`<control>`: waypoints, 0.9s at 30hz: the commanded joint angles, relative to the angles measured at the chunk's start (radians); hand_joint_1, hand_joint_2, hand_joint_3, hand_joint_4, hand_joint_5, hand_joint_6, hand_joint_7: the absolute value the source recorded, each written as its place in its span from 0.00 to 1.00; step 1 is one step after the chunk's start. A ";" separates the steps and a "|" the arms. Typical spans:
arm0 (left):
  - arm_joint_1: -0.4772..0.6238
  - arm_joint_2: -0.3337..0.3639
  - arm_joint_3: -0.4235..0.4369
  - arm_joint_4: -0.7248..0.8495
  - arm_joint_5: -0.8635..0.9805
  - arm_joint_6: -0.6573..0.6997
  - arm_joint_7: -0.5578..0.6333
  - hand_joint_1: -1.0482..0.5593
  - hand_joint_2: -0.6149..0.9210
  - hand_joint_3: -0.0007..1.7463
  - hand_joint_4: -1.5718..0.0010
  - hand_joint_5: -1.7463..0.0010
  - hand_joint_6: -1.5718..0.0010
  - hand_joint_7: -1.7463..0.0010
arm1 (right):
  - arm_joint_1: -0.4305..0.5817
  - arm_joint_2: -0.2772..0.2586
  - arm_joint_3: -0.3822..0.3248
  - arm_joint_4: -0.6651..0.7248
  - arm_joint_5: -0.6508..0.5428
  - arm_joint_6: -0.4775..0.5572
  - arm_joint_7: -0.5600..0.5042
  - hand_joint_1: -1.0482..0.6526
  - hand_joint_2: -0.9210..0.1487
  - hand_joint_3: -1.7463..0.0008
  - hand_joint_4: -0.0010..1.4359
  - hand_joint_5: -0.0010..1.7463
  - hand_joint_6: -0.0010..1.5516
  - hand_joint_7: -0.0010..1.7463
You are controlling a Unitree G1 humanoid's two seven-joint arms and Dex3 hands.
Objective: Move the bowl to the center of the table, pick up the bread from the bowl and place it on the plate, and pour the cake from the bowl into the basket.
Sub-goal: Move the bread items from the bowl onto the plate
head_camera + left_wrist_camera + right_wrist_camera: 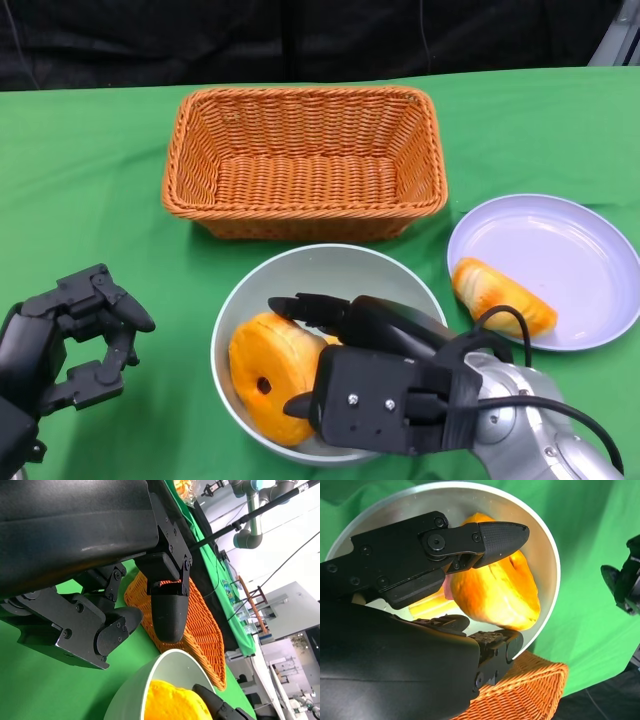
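The pale bowl (330, 255) stands on the green cloth in front of the basket (300, 95). A round orange cake (270, 375) lies in it. My right hand (380, 380) reaches over the bowl's near rim. In the right wrist view its fingers (495, 535) reach over the cake (500, 590) inside the bowl (545, 555), and the thumb is over the bowl too. The bread (503, 297) lies on the left part of the lavender plate (560, 250). My left hand (75, 340) hovers at the lower left, fingers bent and nearly closed, holding nothing.
The wicker basket is empty and sits just behind the bowl; the left wrist view shows the basket (200, 625) beyond the bowl (150, 680). The plate lies to the right of the bowl, close to its rim. Bare green cloth surrounds my left hand.
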 commanded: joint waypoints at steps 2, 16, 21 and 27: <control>-0.006 0.020 0.006 0.009 -0.010 -0.011 -0.006 0.68 0.80 0.60 0.50 0.04 0.51 0.23 | -0.020 -0.003 0.011 0.038 -0.006 -0.009 0.000 0.05 0.00 0.81 0.18 0.01 0.17 0.01; -0.005 0.025 0.003 0.017 0.011 -0.038 0.005 0.69 0.80 0.60 0.49 0.06 0.51 0.23 | -0.022 0.044 0.060 0.193 -0.058 -0.075 -0.159 0.14 0.00 0.88 0.44 0.10 0.20 0.01; -0.006 0.025 0.004 0.021 0.014 -0.046 0.008 0.69 0.80 0.60 0.49 0.06 0.50 0.23 | -0.002 0.065 0.052 0.221 -0.052 -0.105 -0.224 0.25 0.01 0.92 0.58 0.15 0.24 0.02; -0.003 0.026 0.003 0.019 0.019 -0.049 0.013 0.68 0.79 0.61 0.49 0.06 0.50 0.22 | 0.041 0.090 0.014 0.269 -0.020 -0.218 -0.359 0.54 0.00 0.98 0.50 0.83 0.52 0.06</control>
